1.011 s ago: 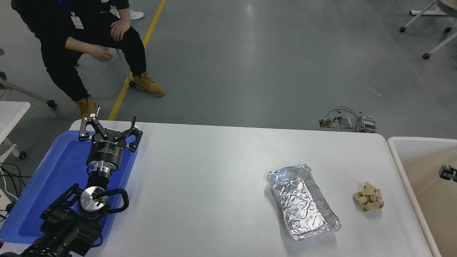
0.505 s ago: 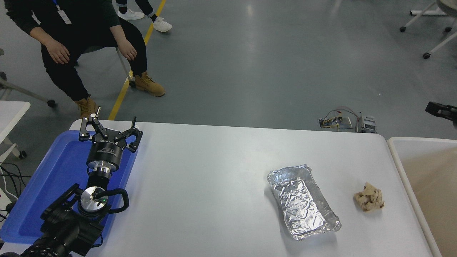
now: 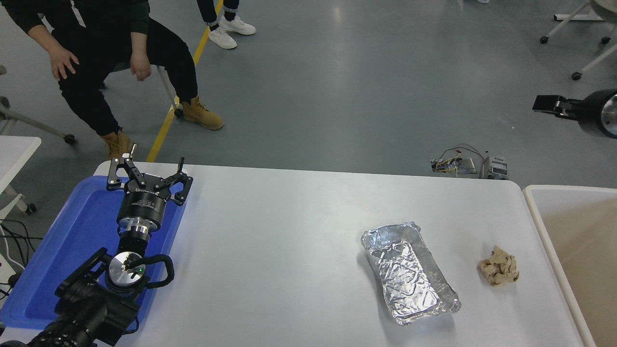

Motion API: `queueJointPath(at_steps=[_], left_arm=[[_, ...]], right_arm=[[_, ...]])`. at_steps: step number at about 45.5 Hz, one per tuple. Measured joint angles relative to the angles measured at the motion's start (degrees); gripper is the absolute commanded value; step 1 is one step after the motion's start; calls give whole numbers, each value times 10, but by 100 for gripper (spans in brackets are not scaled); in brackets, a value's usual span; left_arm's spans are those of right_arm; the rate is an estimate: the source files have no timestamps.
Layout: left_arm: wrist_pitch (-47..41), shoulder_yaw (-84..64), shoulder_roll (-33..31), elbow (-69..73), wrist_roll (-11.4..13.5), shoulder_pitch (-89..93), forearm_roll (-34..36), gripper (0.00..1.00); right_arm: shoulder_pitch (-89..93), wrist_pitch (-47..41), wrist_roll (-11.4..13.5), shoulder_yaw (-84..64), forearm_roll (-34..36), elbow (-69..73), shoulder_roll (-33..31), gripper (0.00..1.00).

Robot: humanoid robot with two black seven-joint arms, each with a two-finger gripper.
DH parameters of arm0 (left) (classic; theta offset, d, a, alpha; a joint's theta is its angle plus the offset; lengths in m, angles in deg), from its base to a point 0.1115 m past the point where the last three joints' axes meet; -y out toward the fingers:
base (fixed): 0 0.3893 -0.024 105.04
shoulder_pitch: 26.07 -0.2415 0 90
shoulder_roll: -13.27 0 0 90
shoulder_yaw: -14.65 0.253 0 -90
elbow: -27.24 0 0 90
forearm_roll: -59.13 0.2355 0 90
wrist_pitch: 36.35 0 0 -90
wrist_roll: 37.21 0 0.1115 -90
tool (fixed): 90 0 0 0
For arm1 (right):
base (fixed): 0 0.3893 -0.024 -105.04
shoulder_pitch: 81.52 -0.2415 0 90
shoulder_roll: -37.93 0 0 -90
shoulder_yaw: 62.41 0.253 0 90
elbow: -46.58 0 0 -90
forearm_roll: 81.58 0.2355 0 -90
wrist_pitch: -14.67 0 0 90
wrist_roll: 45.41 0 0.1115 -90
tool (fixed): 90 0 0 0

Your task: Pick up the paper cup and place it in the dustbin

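Observation:
The paper cup is not in view. The dustbin [image 3: 531, 202], with a thick white rim and beige inside, stands at the table's right end, cut off by the picture's edge. My right gripper [image 3: 543, 103] comes in at the right edge, raised high beyond the table's far side and up and back from the dustbin, pointing left. Nothing shows in it. My left gripper [image 3: 147, 169] is open and empty, parked over the blue tray [image 3: 72, 241] at the lower left.
A silver foil tray [image 3: 407, 272] lies on the white table [image 3: 279, 231] right of middle. A crumpled tan paper wad [image 3: 499, 272] lies between it and the dustbin. A person [image 3: 96, 53] sits beyond the far left corner. Loose wiring [image 3: 462, 165] lies on the floor.
My right gripper has risen from just above the dustbin at the right edge to high above it and further into view. The seated person has shifted their hands.

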Motion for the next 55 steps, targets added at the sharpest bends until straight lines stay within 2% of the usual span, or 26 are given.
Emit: queueJointPath(at_steps=[22,37,55], left_arm=[[0,0,0,0,0,0,0,100],[0,0,0,0,0,0,0,100],[0,0,0,0,0,0,0,100]], right_arm=[[-167,-202,6,-21,-9,172,7,100],[-193,-240,31,-28,-62,211,29,100],[-187,-249,38,-36,-89,227,66,100]])
